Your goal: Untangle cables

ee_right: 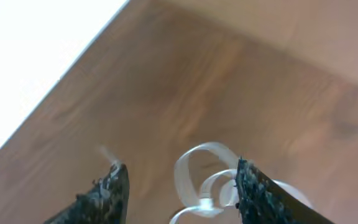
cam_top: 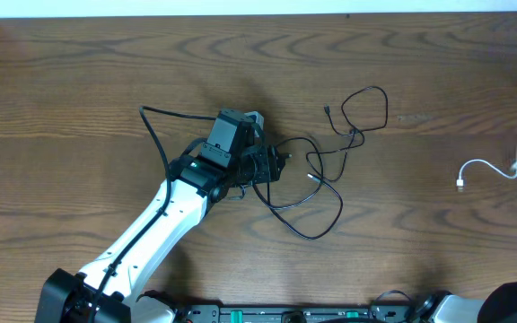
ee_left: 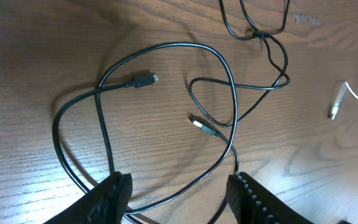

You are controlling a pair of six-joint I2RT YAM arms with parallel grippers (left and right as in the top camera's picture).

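black cable (ee_left: pixel 166 45) beneath wide left hand (ee_left: pixel 179 182); white cable (ee_right: pixel 205 147) well apart beneath wide right hand (ee_right: pixel 180 167), likely to stay untangled.

Robot lab bench, I'd say: plain wood table (cam_top: pixel 79 81) under my left gripper (ee_left: pixel 179 196), white arm (cam_top: pixel 155 229) running back to a black base rail (cam_top: pixel 267 316).

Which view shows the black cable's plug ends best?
The left wrist view: the black cable fills it, both plugs sharp and close. Overhead shows its whole tangle, small, partly hidden by the left gripper. The right wrist view shows only blurred white cable loops.
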